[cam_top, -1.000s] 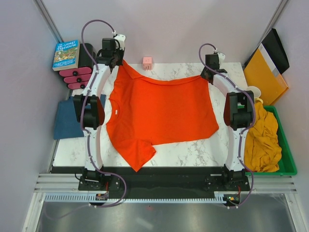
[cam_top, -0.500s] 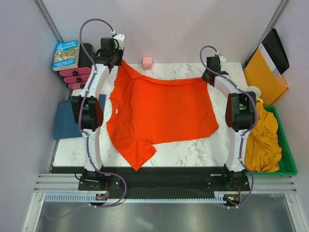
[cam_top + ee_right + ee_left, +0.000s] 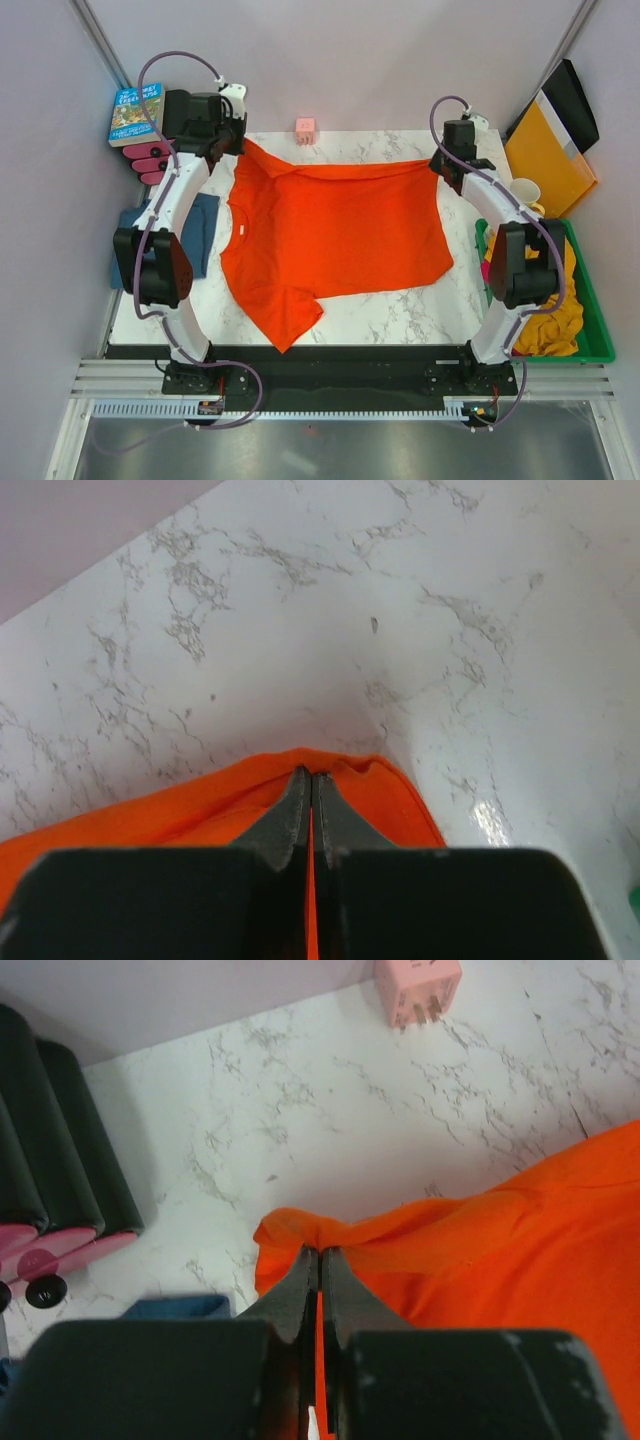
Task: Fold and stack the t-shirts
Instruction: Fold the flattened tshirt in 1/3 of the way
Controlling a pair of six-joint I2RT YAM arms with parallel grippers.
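Bright, even light; soft shadow on the marble table just ahead of the jaws of the right gripper, glare right of them; near foreground blurred.

White marble-look table, orange-red t-shirt spread wide across its middle and down toward the near edge, small pink cube at the far edge, dark teal shirt on the left edge.

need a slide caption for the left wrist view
Wrist close-up: left gripper shut on a bunched edge of the orange-red t-shirt on the marble table, pink cube beyond.
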